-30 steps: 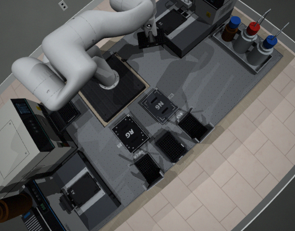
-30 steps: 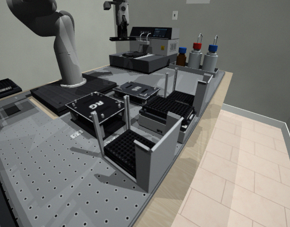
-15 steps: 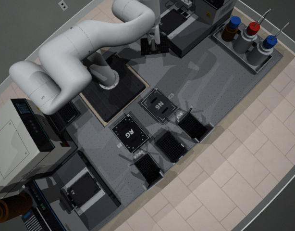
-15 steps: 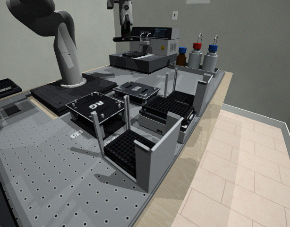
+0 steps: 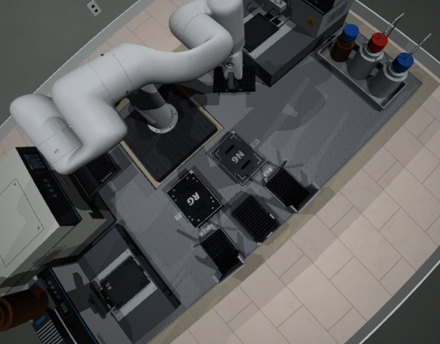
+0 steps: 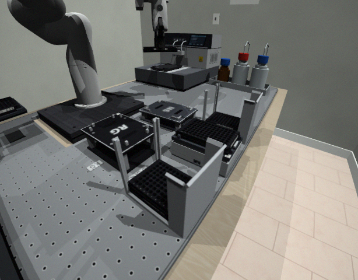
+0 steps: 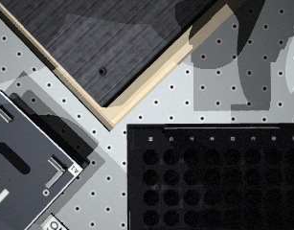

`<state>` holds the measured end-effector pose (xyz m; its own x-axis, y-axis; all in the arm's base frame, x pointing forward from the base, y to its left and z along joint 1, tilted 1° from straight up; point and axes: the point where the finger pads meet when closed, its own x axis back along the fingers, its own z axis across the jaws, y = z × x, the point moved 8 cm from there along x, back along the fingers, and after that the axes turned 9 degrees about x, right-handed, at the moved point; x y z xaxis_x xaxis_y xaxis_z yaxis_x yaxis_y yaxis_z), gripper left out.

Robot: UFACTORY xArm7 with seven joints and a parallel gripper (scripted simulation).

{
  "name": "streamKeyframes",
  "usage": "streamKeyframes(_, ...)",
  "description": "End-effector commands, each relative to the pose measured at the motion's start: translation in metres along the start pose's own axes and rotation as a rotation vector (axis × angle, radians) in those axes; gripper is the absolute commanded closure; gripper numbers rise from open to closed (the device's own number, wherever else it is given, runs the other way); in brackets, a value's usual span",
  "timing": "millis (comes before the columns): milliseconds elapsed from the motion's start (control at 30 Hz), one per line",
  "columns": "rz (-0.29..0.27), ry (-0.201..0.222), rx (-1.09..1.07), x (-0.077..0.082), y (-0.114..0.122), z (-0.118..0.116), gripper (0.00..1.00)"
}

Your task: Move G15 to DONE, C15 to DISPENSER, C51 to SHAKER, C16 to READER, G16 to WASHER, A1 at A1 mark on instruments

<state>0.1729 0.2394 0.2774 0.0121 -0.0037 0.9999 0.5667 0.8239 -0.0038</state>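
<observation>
My gripper is shut on a black well plate and holds it level, high above the deck, between the arm's base and the instrument at the back. The plate also shows in the exterior view, hanging under the gripper. In the wrist view the plate fills the lower right; I cannot read its label. Nest N6 lies below and to one side, and its corner shows in the wrist view. Nest RG is bare. Another plate sits on the middle station between the two racks.
Two deep racks each hold dark plates. The back instrument stands beside three bottles. A large white instrument has a plate at its front. A low instrument nest is at the lower left.
</observation>
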Motion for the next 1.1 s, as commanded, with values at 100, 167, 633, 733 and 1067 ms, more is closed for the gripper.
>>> streamKeyframes(100,-0.004,0.000,-0.081,0.002,-0.005,-0.023,1.00)
streamKeyframes(167,-0.004,0.000,-0.097,0.001,-0.007,-0.030,1.00)
streamKeyframes(633,-0.004,0.000,-0.179,0.001,-0.025,-0.065,1.00)
streamKeyframes(733,-0.004,0.000,-0.214,0.001,-0.030,-0.074,1.00)
streamKeyframes(1067,-0.004,0.000,-0.219,0.001,-0.043,-0.094,1.00)
